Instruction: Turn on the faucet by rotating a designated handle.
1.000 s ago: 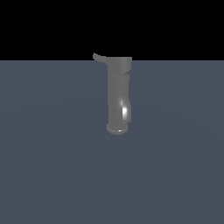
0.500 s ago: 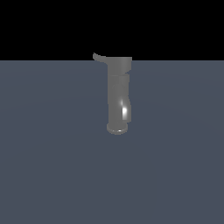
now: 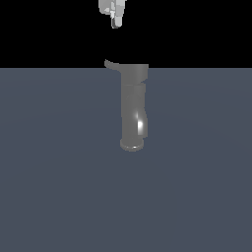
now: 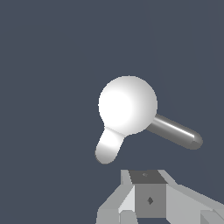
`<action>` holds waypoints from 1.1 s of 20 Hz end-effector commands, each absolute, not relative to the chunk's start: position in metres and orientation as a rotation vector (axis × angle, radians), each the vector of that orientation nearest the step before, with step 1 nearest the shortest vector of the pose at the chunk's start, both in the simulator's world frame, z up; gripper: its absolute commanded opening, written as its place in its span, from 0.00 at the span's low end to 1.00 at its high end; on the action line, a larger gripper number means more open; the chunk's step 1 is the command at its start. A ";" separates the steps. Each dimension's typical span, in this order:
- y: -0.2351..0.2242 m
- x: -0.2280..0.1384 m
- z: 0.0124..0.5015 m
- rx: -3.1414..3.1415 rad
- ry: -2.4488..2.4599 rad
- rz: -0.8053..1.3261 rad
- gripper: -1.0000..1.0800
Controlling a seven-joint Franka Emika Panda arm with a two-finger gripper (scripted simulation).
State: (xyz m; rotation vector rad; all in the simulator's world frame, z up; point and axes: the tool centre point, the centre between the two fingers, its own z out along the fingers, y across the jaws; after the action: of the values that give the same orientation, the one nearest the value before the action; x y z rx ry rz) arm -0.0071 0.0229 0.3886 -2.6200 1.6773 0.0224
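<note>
In the wrist view the nearest thing is the gripper [image 4: 151, 199] itself: grey and white blocks of its body fill the near edge of the picture, and the fingertips cannot be separated there. Beyond it, seen straight from above, is the faucet [image 4: 127, 105] — its wide cap looks like a bright white disc. From under the cap the spout [image 4: 175, 131] sticks out sideways as a thin grey rod, and on another side the short rounded white handle shows. Behind all is the dark blue-grey floor [image 4: 48, 65].

The exterior view gives what the wrist view does not: the long axis of the faucet [image 3: 134, 106]. It stands upright on the floor [image 3: 54, 172], the flared ring down, the wider cap up. The handle [image 3: 112, 65] leaves the cap toward the exterior view's left, a little curved. The gripper [image 3: 114, 15] hangs above — pointing down, well apart from the handle. Whether its fingers are open or closed, I cannot tell.
</note>
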 end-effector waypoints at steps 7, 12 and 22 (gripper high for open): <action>0.032 0.032 0.347 -2.429 1.962 0.022 0.00; 0.037 0.050 0.325 -2.327 2.095 0.014 0.00; 0.042 0.068 0.299 -2.208 2.233 0.001 0.00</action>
State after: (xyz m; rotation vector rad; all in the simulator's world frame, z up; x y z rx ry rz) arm 0.0657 0.0415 0.3017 -2.2219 2.2191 0.0040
